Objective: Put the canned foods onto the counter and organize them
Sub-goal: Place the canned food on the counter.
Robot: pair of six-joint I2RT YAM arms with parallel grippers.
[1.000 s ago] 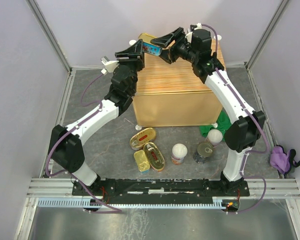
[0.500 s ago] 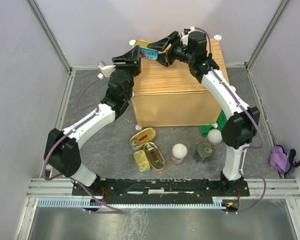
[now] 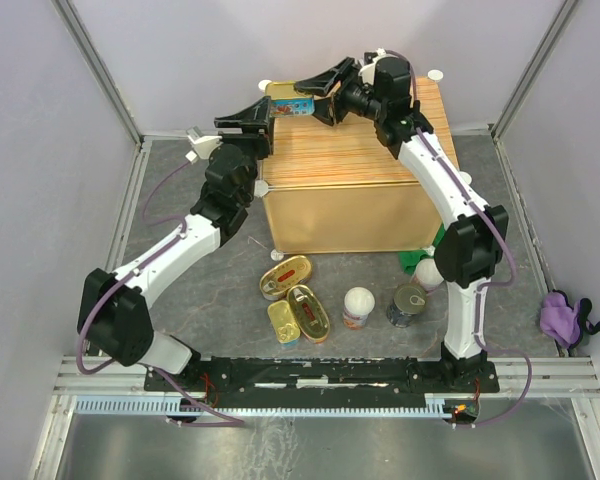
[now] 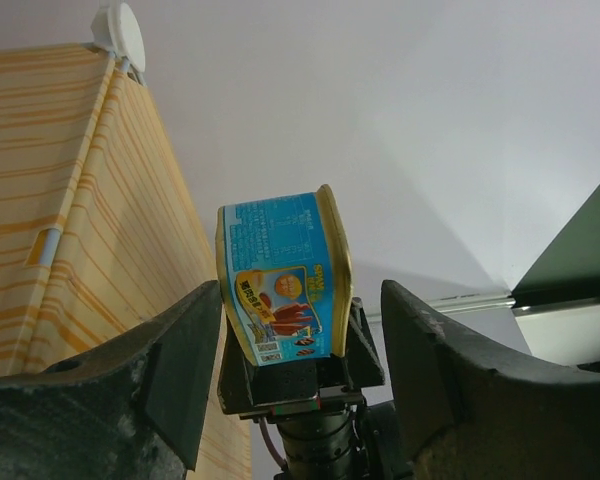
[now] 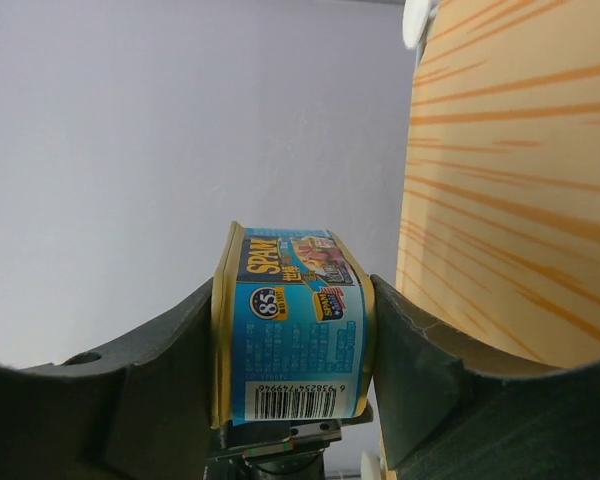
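Blue tin (image 5: 292,345) hangs in the air, clamped on both sides by the right gripper (image 3: 310,93), probably so it can go down flat on the counter (image 4: 70,200) just beside it. The left gripper (image 4: 298,300) faces it, fingers apart around the tin without touching.

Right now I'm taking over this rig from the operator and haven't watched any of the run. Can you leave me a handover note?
Left gripper: open, fingers either side of the blue Spam tin, not clamping it.
Right gripper: shut on that tin, held in the air at the far left corner of the counter.
Done: no tin seen resting on the counter.
Left: set this tin down, then six from the table: two oval tins, rectangular gold tin, two white-lidded cans, dark can.
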